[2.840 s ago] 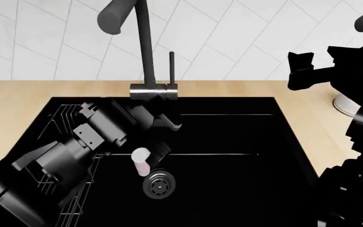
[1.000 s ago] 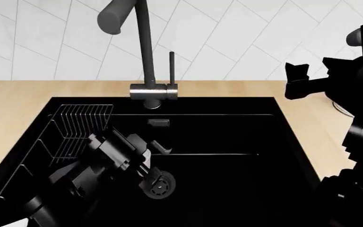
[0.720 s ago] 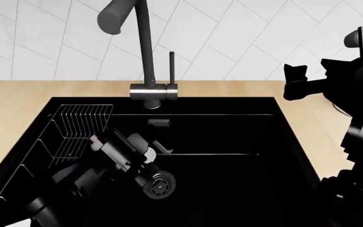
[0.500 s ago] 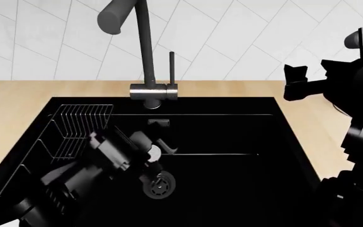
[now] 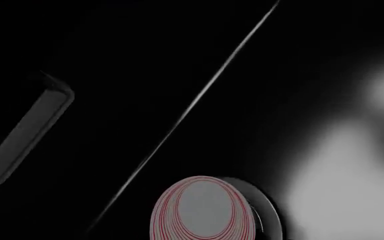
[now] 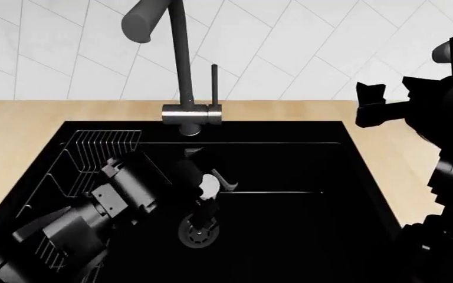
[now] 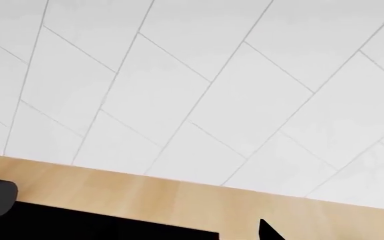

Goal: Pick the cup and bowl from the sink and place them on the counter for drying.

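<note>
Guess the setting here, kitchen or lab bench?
Most likely a kitchen, simulated. A large black sink with a round drain and a tall dark faucet sits in a light wood-look counter, with a wire rack inside and white tiles behind.

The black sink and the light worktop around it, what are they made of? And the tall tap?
The big black rectangular sink looks like matte stone or plastic composite: it gives almost no reflection. The light beige counter looks like smooth wood, with faint grain lines. The tall dark faucet seems to be metal, with a soft sheen on its base. As rendered images, these are only guesses.
</note>
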Motion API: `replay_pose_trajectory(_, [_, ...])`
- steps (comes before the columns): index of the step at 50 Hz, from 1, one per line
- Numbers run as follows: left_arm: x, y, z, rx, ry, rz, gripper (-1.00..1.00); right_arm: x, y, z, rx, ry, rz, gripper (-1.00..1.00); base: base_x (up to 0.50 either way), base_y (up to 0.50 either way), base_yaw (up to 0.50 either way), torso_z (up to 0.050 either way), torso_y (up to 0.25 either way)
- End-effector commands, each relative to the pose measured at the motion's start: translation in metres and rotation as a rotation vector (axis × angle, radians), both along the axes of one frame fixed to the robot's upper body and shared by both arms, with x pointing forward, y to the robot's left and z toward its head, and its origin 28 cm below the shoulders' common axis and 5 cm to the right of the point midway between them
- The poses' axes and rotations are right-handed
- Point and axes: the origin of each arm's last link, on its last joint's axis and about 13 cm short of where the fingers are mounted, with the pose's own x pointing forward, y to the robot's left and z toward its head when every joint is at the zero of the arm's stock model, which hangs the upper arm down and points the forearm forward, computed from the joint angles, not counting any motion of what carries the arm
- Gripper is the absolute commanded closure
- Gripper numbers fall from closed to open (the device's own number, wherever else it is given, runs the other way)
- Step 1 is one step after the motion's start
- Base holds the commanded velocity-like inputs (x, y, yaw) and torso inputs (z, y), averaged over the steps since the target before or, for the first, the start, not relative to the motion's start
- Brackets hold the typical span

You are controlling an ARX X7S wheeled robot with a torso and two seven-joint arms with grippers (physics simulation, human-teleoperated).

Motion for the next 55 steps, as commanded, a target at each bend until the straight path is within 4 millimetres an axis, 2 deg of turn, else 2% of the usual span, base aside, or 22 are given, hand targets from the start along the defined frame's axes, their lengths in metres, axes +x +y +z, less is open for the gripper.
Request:
replay_pose_trajectory(1, [-0.008,-0.004,0.029,-0.117,-0.058,-0.021,1.00,-0.005,-0.002,0.004,-0.002,-0.010,-0.016,-1.00,0.00,0.00,0.00,0.000,0.000])
replay_pose_trajectory(9, [-0.031,-0.006,0.039,-0.136,-0.075,-0.063,1.00,-0.005,-0.003,0.004,0.005,-0.003,-0.026,-1.00,0.00,0.00,0.00,0.000,0.000])
replay_pose_trajectory(17, [-0.039,-0.006,0.052,-0.150,-0.101,-0.079,1.00,-0.005,-0.003,0.003,0.004,-0.002,-0.021,-1.00,0.00,0.00,0.00,0.000,0.000])
replay_pose_trajectory(23, [-0.043,0.005,0.067,-0.207,-0.162,-0.068,1.00,-0.010,-0.007,0.002,-0.005,0.026,-0.034,-1.00,0.00,0.00,0.00,0.000,0.000])
replay_pose_trajectory(27, [-0.049,0.011,0.076,-0.234,-0.140,-0.044,1.00,-0.011,-0.006,0.004,-0.023,0.029,-0.022,-1.00,0.00,0.00,0.00,0.000,0.000])
replay_pose_trajectory(34, [-0.073,0.016,0.085,-0.239,-0.146,-0.057,1.00,-0.009,-0.007,0.001,-0.019,0.015,-0.054,-1.00,0.00,0.00,0.00,0.000,0.000])
replay_pose_trajectory(35, [-0.077,0.018,0.087,-0.256,-0.153,-0.045,1.00,-0.009,-0.009,0.002,0.025,0.011,-0.113,-1.00,0.00,0.00,0.00,0.000,0.000])
replay_pose_trajectory(39, [-0.090,0.021,0.095,-0.272,-0.166,-0.046,1.00,-0.010,-0.010,0.001,0.067,0.020,-0.085,-1.00,0.00,0.00,0.00,0.000,0.003])
replay_pose_trajectory(47, [-0.088,0.037,0.114,-0.301,-0.166,0.085,1.00,-0.008,-0.005,0.000,0.067,0.048,-0.020,-1.00,0.00,0.00,0.00,0.000,0.000])
replay_pose_trajectory(49, [-0.093,0.039,0.114,-0.280,-0.173,0.041,1.00,-0.008,-0.004,0.000,0.069,0.050,-0.014,-1.00,0.00,0.00,0.00,0.000,0.000])
replay_pose_trajectory(55, [-0.097,0.048,0.127,-0.268,-0.170,0.091,1.00,-0.008,-0.002,-0.001,0.043,0.069,0.019,-1.00,0.00,0.00,0.00,0.000,0.000])
